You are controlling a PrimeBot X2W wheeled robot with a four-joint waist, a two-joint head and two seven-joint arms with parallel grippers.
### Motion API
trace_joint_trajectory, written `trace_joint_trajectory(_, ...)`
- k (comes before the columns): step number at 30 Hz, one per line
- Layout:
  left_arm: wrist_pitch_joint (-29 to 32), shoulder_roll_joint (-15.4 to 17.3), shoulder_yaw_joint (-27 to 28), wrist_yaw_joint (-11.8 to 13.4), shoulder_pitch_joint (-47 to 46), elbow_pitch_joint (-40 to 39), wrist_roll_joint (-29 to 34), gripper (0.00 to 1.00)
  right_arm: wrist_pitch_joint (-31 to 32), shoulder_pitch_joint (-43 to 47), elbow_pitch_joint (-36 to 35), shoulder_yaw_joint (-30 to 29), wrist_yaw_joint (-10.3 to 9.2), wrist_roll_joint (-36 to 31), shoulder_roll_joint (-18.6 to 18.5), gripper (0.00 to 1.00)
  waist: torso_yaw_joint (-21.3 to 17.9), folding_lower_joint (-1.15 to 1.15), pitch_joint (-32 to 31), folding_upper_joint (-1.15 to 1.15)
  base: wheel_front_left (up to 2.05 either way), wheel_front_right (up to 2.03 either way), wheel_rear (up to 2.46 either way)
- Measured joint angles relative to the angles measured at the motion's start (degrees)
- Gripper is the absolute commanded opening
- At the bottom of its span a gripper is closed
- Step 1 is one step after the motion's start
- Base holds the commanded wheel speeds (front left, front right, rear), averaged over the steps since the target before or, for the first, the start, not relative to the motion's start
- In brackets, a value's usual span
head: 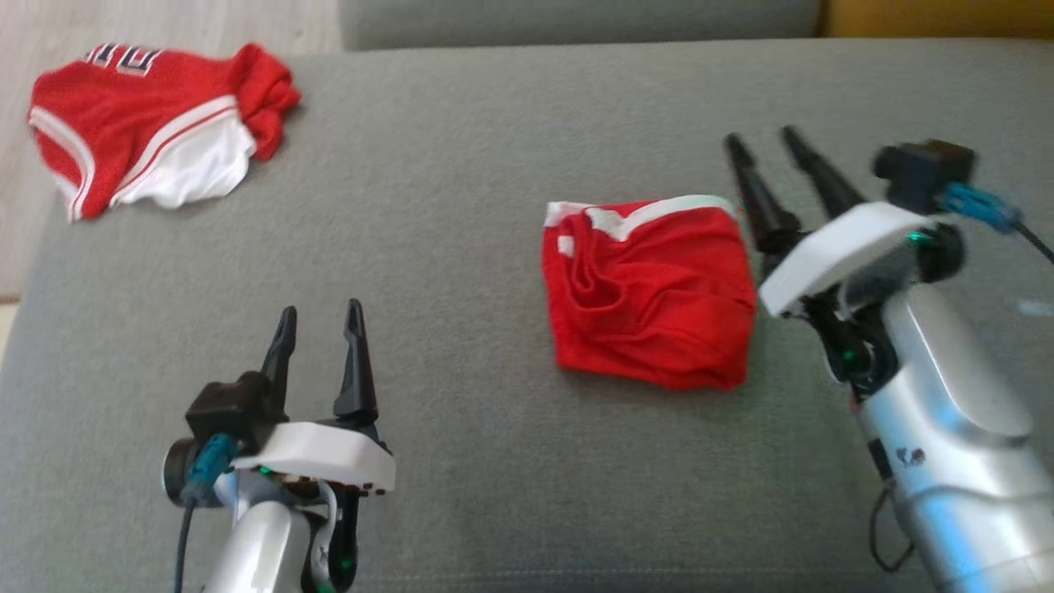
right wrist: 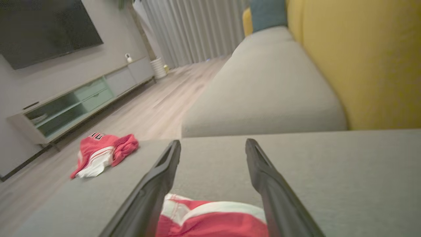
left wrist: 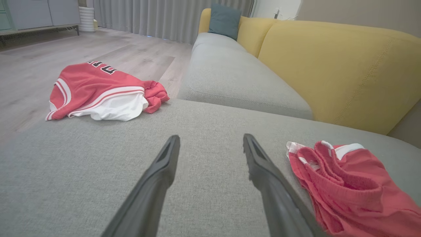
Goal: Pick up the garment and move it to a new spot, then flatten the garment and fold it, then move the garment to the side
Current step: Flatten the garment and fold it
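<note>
The garment, red with a white band along its far edge, lies folded into a small bundle on the grey cushion, right of the middle. In the left wrist view the garment sits at the lower right. My right gripper hovers open just right of it, fingers apart and holding nothing; the garment's banded edge shows low between its fingers. My left gripper stands open over bare cushion at the lower left, well clear of the garment.
A second red and white jersey lies crumpled at the cushion's far left corner, partly over the edge. Beyond are a grey sofa seat with a yellow backrest, wooden floor on the left and a TV cabinet.
</note>
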Motion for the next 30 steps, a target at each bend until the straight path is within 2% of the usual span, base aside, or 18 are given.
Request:
trace_joint_trajectory(7,0.0,-0.1,1.8,0.2,0.9,-0.7,0.0,1.0,-10.2,10.0,-3.0,-7.9,0.0,-11.9,1.5,1.0,-3.1,0.0,-3.2,0.0,0.0,0.0,0.0)
trace_joint_trajectory(15,0.0,0.0,3.2,0.2,7.5,-2.9,0.4,1.0,-13.2,21.8,-11.2,-14.1,0.0,-20.8,5.7,1.0,-5.0,0.0,-6.7,0.0,0.0,0.0,0.0)
trace_joint_trajectory(21,0.0,0.0,3.1,0.2,11.0,-3.7,0.5,1.0,-13.2,27.9,-15.8,-15.9,0.0,-21.7,6.9,1.0,-5.0,0.0,-7.7,0.0,0.0,0.0,0.0)
trace_joint_trajectory(30,0.0,-0.1,3.0,0.2,12.0,-4.1,1.1,1.0,-13.1,31.2,-17.3,-14.9,0.0,-21.0,7.7,1.0,-4.4,0.0,-8.2,0.0,0.0,0.0,0.0)
